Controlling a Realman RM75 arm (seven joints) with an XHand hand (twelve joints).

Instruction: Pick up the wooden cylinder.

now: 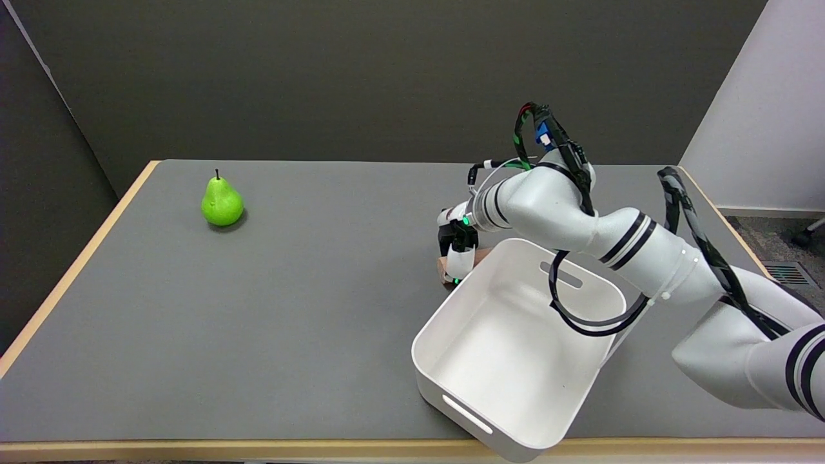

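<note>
Right hand (456,248), black and white, reaches down at the far left corner of the bin (451,303), fingers pointing at the table (290,309). A brown wooden cylinder (443,266) shows as a small patch beside and behind the lowest finger, just outside the bin's rim; most of it is hidden by the hand and the bin wall. The fingers appear to close around the cylinder, probably a grasp, but whether it is lifted clear of the table cannot be told. The approach from above and over the bin likely follows from the cylinder's place tight against the bin wall, which leaves little side access. The cylinder looks matte and warm brown, its rounded form only partly readable. The bin is smooth white plastic, rectangular with rounded corners and slotted handles, turned at an angle near the front edge. The table is flat matte grey with a pale wooden edge. A glossy green pear (222,202) stands well apart at far left.
</note>
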